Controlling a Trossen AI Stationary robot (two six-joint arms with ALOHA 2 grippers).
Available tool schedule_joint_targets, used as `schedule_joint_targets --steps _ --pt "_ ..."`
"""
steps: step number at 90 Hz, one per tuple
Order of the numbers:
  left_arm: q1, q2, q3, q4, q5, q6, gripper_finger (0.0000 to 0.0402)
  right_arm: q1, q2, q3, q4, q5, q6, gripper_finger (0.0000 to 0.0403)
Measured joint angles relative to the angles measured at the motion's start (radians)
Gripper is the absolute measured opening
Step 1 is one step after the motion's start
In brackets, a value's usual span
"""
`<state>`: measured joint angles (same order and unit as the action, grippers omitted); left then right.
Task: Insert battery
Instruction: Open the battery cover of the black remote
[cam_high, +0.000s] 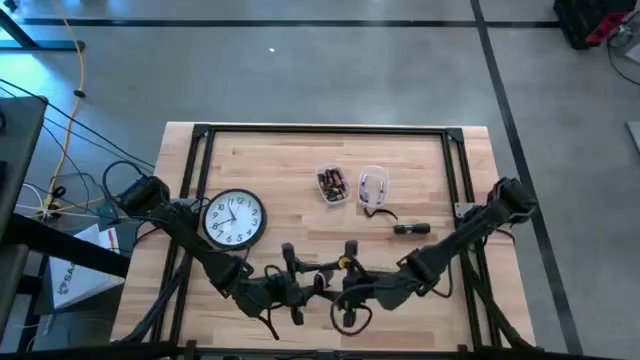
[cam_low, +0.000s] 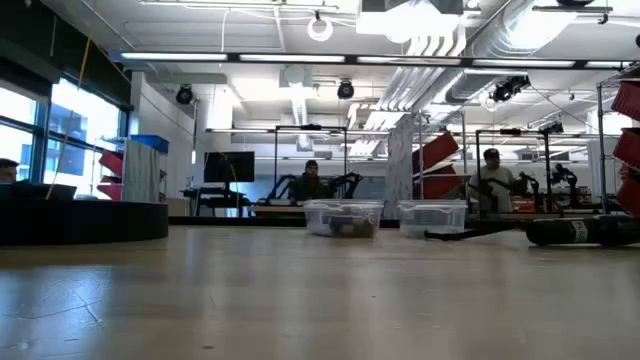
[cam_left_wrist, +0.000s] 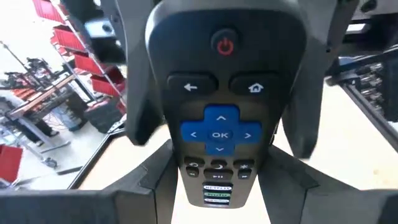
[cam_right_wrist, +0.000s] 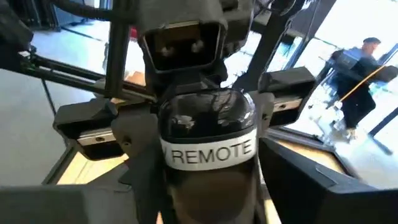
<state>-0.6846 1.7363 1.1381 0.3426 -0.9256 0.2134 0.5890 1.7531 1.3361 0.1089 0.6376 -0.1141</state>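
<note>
A black remote (cam_left_wrist: 219, 134) is held between both grippers over the table's near middle. Its button face is toward the left wrist camera. Its other face, labelled REMOTE (cam_right_wrist: 211, 152), is toward the right wrist camera. My left gripper (cam_high: 298, 287) is shut on one end and my right gripper (cam_high: 347, 290) on the other. Batteries lie in a clear tub (cam_high: 332, 185) at the table's middle, with a second clear tub (cam_high: 372, 185) beside it. A small black part (cam_high: 412, 229) lies on the wood to their right. My left gripper pinches the remote's two long edges between its fingers at the end below the small buttons (cam_left_wrist: 217, 186). It comes level from the table's left, fingers along the remote. My right gripper pinches the long edges at the power-button end (cam_left_wrist: 224, 43), coming level from the right. Its fingers (cam_left_wrist: 144, 93) flank that end.
A round white wall clock (cam_high: 234, 219) lies face up at the table's left. The two tubs (cam_low: 343, 217) and the black part (cam_low: 580, 232) stand out in the low view. Black frame rails run along the table's edges. People sit in the room beyond.
</note>
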Motion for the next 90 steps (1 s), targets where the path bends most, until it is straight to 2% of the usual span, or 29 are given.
schedule_joint_targets --steps 12,22,38,48,61,76,90 --pt "0.004 0.0 0.0 -0.01 0.012 -0.023 0.0154 -0.025 -0.002 0.0 -0.013 -0.094 0.012 0.0155" --pt "0.006 -0.001 0.0 -0.055 0.026 -0.051 0.0156 -0.034 -0.002 -0.002 -0.024 -0.11 0.013 0.0153" --pt "-0.012 -0.002 0.0 -0.114 -0.094 -0.022 0.0222 -0.064 -0.001 -0.002 -0.037 -0.121 0.065 0.0153" --pt "-0.038 -0.002 0.0 -0.184 -0.141 -0.042 0.0247 -0.11 -0.002 0.002 -0.096 -0.197 0.141 0.0153" --pt "-0.072 -0.013 0.0 -0.411 -0.212 -0.229 0.0252 -0.19 0.001 -0.001 -0.227 -0.29 0.208 0.0153" --pt "-0.097 -0.078 0.0 -0.805 -0.242 -0.666 0.0248 -0.27 0.041 -0.002 -0.364 -0.33 0.238 0.0153" --pt "-0.082 -0.079 0.0 -1.073 -0.241 -1.006 0.0247 -0.315 0.14 -0.011 -0.371 -0.411 0.246 0.0153"
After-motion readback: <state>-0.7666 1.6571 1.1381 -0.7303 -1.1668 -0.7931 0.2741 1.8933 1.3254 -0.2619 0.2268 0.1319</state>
